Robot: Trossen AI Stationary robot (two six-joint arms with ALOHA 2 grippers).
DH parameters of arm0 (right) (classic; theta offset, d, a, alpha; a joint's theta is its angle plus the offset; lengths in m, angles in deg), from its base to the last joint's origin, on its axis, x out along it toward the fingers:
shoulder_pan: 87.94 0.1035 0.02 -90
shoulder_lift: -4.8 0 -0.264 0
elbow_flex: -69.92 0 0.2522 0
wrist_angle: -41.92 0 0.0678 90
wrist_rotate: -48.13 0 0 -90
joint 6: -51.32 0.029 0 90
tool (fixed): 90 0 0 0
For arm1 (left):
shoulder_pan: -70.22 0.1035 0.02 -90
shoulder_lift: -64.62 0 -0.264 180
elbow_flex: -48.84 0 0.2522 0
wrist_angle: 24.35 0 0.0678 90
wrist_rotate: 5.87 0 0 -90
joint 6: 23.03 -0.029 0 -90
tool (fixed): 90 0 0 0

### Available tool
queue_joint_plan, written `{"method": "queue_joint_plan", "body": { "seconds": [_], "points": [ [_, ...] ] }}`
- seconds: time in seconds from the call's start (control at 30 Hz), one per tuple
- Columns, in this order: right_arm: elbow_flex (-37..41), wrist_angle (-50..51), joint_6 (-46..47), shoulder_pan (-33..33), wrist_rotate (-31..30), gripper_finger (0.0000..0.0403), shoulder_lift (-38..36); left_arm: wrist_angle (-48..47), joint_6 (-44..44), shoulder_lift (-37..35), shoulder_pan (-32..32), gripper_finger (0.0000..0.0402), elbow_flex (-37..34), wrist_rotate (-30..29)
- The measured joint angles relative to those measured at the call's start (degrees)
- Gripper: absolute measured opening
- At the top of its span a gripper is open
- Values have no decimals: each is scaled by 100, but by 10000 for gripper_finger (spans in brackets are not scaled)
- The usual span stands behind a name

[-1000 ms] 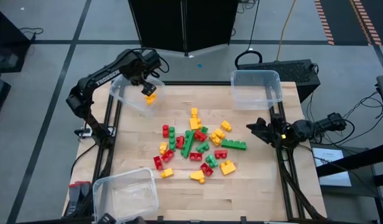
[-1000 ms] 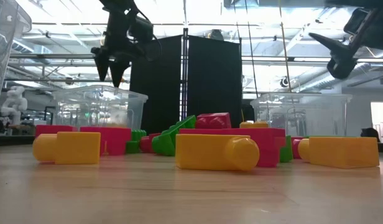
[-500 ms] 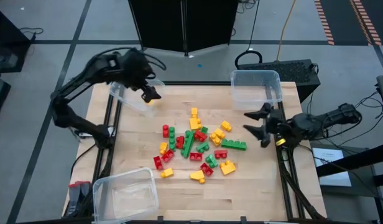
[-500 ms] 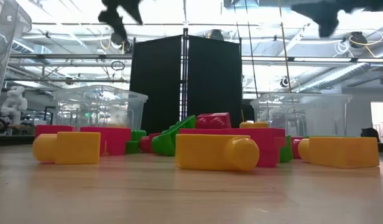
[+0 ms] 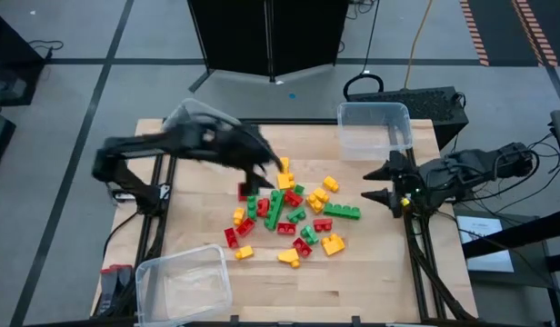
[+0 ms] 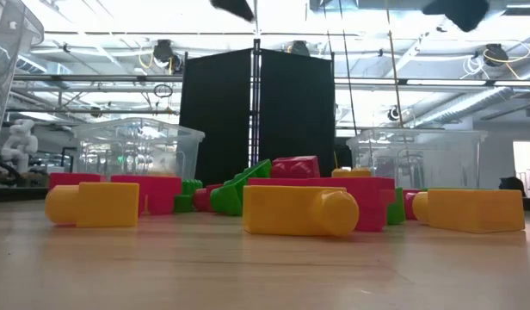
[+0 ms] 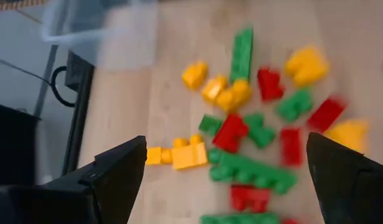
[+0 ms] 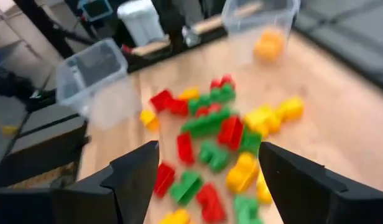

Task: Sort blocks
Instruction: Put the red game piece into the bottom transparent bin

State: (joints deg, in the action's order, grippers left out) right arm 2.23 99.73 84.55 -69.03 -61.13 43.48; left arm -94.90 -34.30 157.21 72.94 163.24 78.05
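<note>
A pale wooden tabletop (image 5: 198, 232) holds a loose pile of small red, yellow and green studded plastic blocks (image 5: 289, 213) at its middle. The left claw (image 5: 266, 163) hangs above the pile's far left edge, its fingers spread wide and empty. The right claw (image 5: 378, 183) hovers near the tabletop's right edge, beside the pile, partly open and empty. Three clear plastic rectangular bins (image 5: 375, 127) sit at the corners, one holding a yellow block (image 8: 268, 45).

A lab or workshop: exposed ceiling trusses (image 6: 274, 82), black partition panels (image 6: 256, 116), cabled grey floor (image 5: 71, 109).
</note>
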Motion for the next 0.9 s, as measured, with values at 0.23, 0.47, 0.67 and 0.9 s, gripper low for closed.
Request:
{"method": "queue_joint_plan", "body": {
  "seconds": [0.23,0.47,0.67,0.9],
  "points": [
    [0,422,161,-1,161,272,-167,267,-1133,1398,-72,345,-4,-327],
    [0,470,168,0,187,272,-175,1089,-1740,2202,-44,345,-4,-372],
    [2,496,170,-4,467,272,-177,1130,-1797,2451,-40,345,-4,-333],
    [4,616,79,-4,454,272,-177,888,-1759,2447,13,345,-4,155]
  ]
}}
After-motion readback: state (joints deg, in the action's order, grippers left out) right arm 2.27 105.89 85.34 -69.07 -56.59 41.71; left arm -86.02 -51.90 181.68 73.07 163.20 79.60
